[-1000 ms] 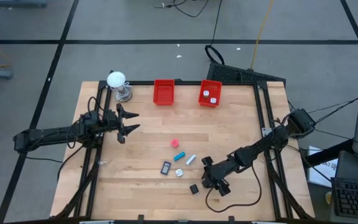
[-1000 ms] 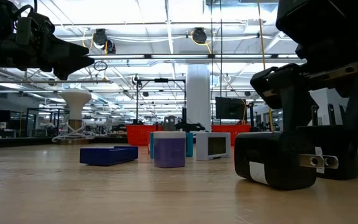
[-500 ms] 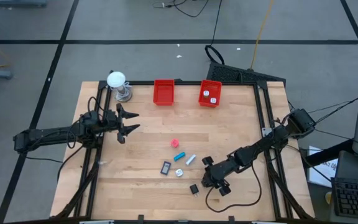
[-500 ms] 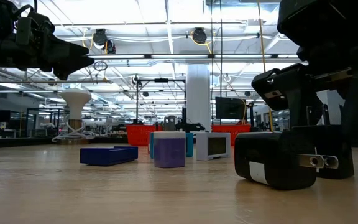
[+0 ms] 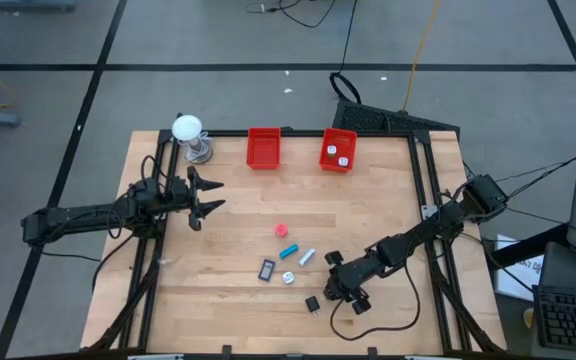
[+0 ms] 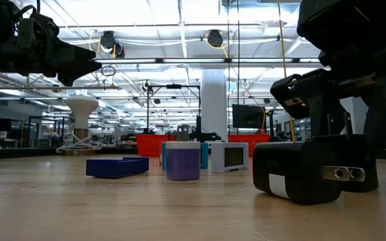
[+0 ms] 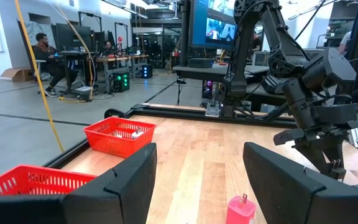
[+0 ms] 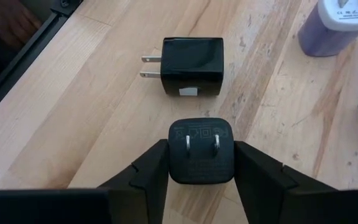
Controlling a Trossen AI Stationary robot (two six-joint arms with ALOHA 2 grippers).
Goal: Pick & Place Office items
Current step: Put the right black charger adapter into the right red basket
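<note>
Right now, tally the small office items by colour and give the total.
Pink piece: 1
Cyan piece: 1
Pale blue piece: 1
Dark flat rectangle: 1
White round pieces: 3, one on the table, two in a red bin
Black cubes: 2, one loose, one in the right claw
Total: 9

The table [image 5: 238, 215] is seen to be of pale planked wood, its grain scuffed and matt. The two red bins [image 5: 264, 147] are made of latticed plastic. The black charger cubes [image 8: 192, 66] are shown in smooth, faintly glossy plastic with bright metal prongs. Matt dark plastic is seen on the right gripper's fingers [image 8: 151, 171].
</note>
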